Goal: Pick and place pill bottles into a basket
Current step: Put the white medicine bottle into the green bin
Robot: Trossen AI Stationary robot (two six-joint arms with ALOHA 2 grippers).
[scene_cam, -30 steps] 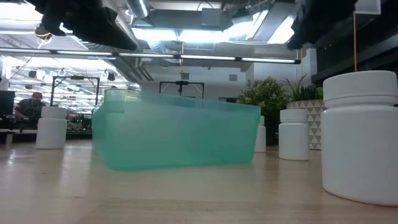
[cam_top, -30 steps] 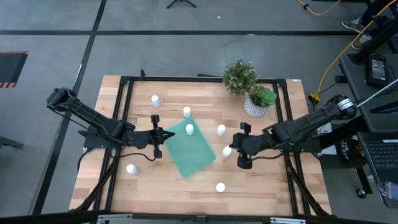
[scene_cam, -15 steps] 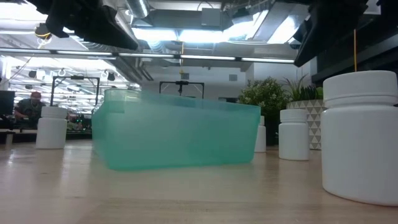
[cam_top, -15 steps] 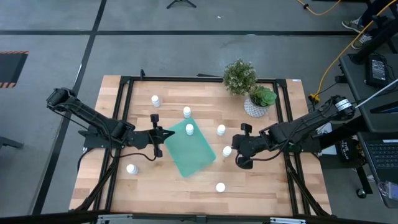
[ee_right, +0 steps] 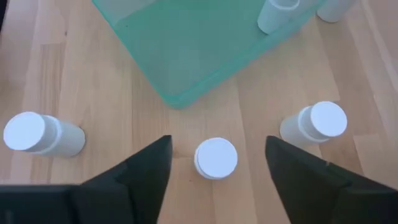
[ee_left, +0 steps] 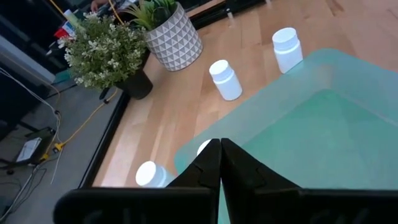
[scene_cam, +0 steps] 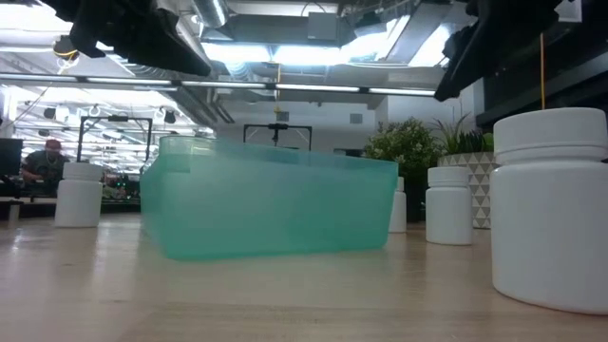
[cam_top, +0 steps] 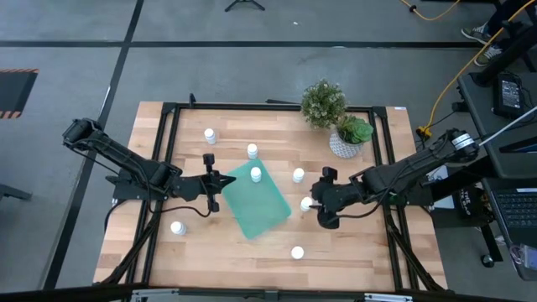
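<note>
nearest pill bottle (scene_cam: 556,204) cropped at the edge, distant person (scene_cam: 40,161) blurred

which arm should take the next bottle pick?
Right. The right gripper is open with its fingers well above a pill bottle just off the basket. The left gripper is shut at the basket's far edge, with no bottle between its fingers.

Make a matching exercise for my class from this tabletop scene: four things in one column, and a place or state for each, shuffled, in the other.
Things:
1. left gripper
2. right gripper
3. basket
4. plant pot

Places or states:
A. open above an upright pill bottle
B. one bottle stands inside it
C. shut, at the basket's edge
D. far side of the table, patterned

Pairs: 1-C, 2-A, 3-B, 4-D
</note>
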